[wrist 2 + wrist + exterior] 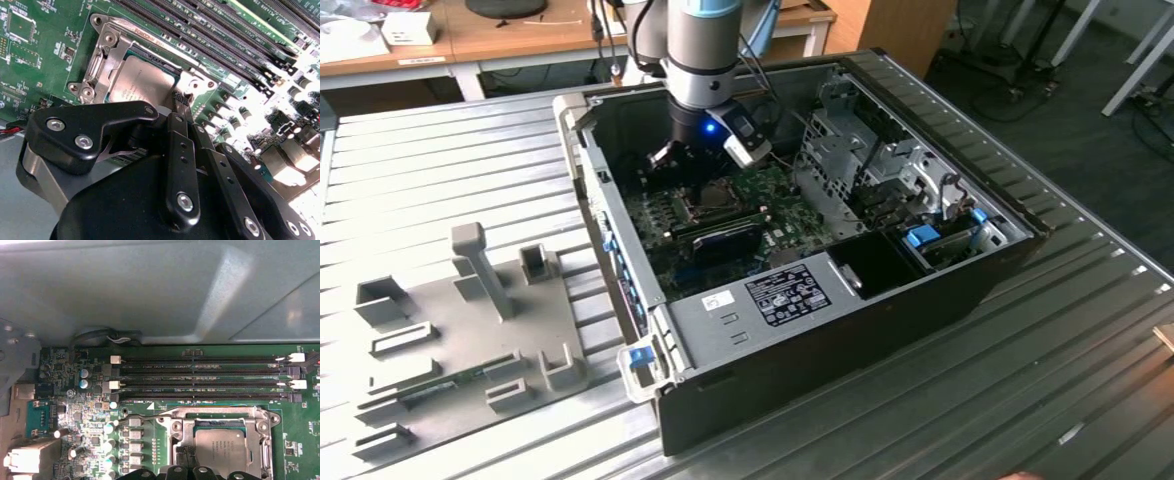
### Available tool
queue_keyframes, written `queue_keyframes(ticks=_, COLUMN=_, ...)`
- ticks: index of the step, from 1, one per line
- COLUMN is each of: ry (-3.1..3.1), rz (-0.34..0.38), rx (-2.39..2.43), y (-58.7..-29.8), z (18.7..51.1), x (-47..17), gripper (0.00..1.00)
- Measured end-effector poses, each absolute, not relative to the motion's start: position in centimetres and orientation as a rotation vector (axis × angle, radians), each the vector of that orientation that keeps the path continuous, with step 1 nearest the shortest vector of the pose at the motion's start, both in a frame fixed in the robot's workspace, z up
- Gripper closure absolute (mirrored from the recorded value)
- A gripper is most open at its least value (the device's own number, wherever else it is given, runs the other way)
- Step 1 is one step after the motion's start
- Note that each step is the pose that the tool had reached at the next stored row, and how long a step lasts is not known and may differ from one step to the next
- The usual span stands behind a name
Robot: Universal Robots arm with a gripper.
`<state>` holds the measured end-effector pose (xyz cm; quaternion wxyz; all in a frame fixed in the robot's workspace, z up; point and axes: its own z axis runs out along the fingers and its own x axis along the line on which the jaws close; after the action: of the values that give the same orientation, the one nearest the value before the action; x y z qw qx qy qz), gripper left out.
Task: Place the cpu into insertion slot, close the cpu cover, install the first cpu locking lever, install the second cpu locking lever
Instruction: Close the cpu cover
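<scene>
While cpu [145, 85] sits in insertion slot [101, 57], gripper [182, 105] w/ tips together hangs beside it.

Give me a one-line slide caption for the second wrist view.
Gripper poised at the edge of the cpu cover, which lies lowered over the seated cpu, memory slots alongside.

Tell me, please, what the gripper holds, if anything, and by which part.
It cannot be told: the gripper is at the cpu cover, but any contact is hidden.
</scene>
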<state>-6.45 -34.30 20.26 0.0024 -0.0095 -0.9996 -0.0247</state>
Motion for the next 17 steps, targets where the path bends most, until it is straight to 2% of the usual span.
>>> queue_keyframes(ticks=17, ry=-3.137, rz=-0.071, rx=-0.030, y=-34.31, z=19.89, x=-6.61, gripper=0.89)
